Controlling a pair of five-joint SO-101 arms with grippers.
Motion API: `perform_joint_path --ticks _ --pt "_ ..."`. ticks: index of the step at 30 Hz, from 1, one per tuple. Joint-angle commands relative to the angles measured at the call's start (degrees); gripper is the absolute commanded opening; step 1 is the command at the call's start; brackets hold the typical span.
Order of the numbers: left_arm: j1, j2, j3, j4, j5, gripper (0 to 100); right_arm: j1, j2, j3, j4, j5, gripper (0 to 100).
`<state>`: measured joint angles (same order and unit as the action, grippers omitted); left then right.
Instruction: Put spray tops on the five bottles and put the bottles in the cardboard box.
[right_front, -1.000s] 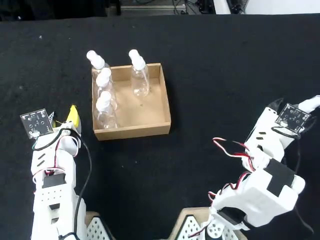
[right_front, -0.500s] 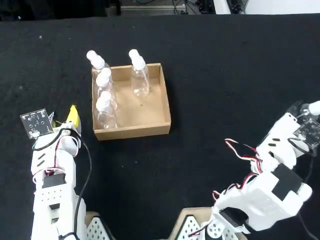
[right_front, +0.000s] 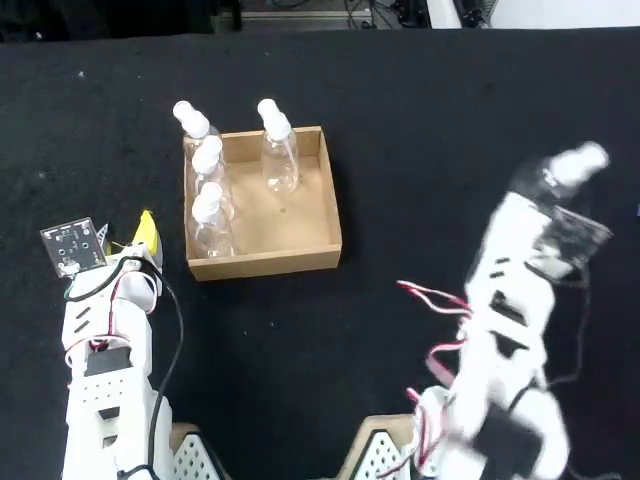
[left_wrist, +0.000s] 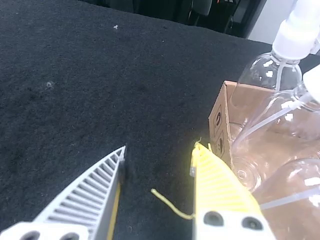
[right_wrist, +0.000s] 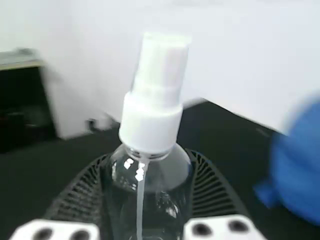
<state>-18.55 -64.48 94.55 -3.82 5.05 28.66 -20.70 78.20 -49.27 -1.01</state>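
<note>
- Desk (right_front: 420, 120): black cloth surface that carries every item below.
- Cardboard box (right_front: 295, 225): open-topped and shallow, at about 10 o'clock on the desk.
- Row of three bottles (right_front: 208, 158): clear plastic, upright inside the box along its 9 o'clock wall. Each has a white spray top fitted.
- Single bottle (right_front: 281, 165): clear and upright, inside the box at its 12 o'clock wall, with a spray top fitted.
- Fifth bottle (right_wrist: 150, 187): clear, with a white spray top (right_wrist: 155, 85) on its neck. It is held off the desk at about 3 o'clock and well apart from the box. Its body sits between the two fingers, and its neck and top stand out past their tips.
- Right end effector (right_wrist: 150, 160): closed around the fifth bottle's body, with one ribbed finger (right_wrist: 82, 192) on each side.
- Left end effector (left_wrist: 160, 149): at about 8 o'clock on the desk, just beside the box's 9 o'clock wall near its 7 o'clock corner. Its fingers are spread apart and hold nothing. The yellow finger (left_wrist: 217, 187) is the one nearer the box.
</note>
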Motion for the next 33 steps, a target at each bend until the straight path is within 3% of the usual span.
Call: perform_joint_path --ticks 1,6,11,15,20,33 --pt "0.1 -1.2 -0.7 -1.5 -0.3 19 -12.8 -21.8 -1.9 23.2 0.8 3.1" --pt "0.0 -1.2 -0.7 -1.5 -0.3 19 -28.6 -36.3 -5.8 43.7 0.8 3.1" --pt "0.0 -1.2 -0.7 -1.5 -0.3 19 -42.6 -36.5 -6.8 43.8 0.9 3.1" --pt "0.0 -1.2 -0.7 -1.5 -0.3 19 -49.7 -30.7 -7.3 38.0 0.9 3.1" --pt "0.0 -1.2 -0.7 -1.5 -0.3 19 -53.7 -21.7 -7.3 26.5 1.1 3.1" --pt "0.0 -1.2 -0.8 -1.5 -0.3 19 -53.7 2.6 -7.3 4.4 1.3 3.1"
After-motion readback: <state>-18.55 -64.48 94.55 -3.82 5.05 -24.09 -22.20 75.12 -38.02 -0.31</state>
